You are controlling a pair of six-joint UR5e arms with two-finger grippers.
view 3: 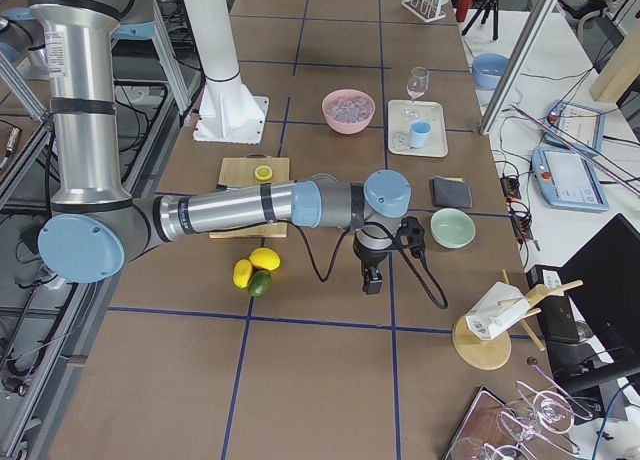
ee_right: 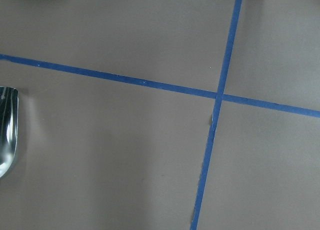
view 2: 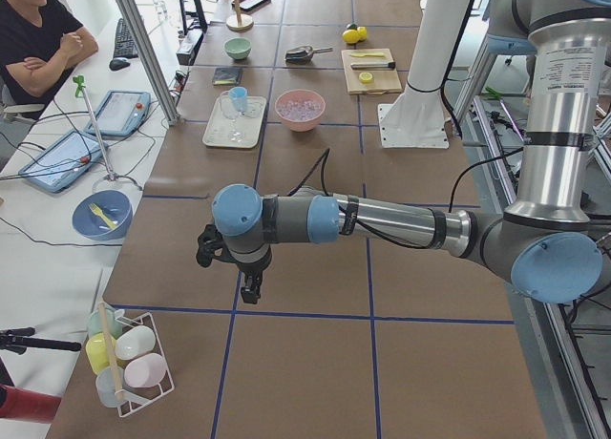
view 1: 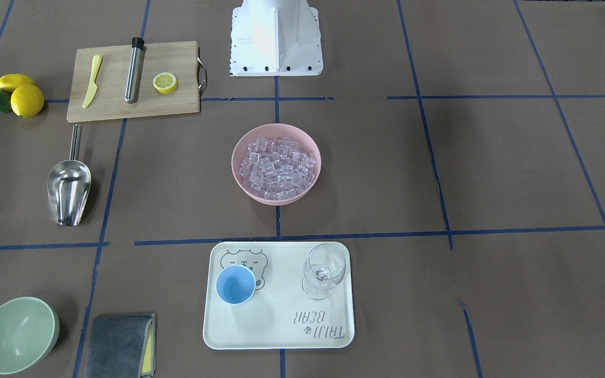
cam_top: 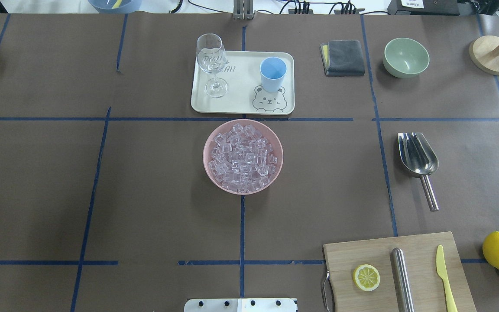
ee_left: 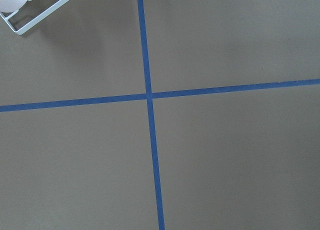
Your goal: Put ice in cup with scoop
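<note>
Clear ice [cam_top: 243, 157] cubes sit heaped in the pink bowl [cam_top: 206, 162]. The steel scoop [cam_top: 418, 156] lies untouched on the bench [cam_top: 145, 195] to my right, and the light-blue cup [cam_top: 273, 73] stands empty on the tray [cam_top: 241, 93]. Every step remains, I judge. My left pincer [view 2: 250, 286] and right pincer [view 3: 372, 278] hang over bare bench; both are fully open.

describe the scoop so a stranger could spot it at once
Start at the wooden cutting board on the robot's right. Just beyond it, toward the pale-green bowl, the scoop lies alone on the bare brown table. Unlike the steel cylinder on the board, it has a wide open trough with a thin handle.
</note>
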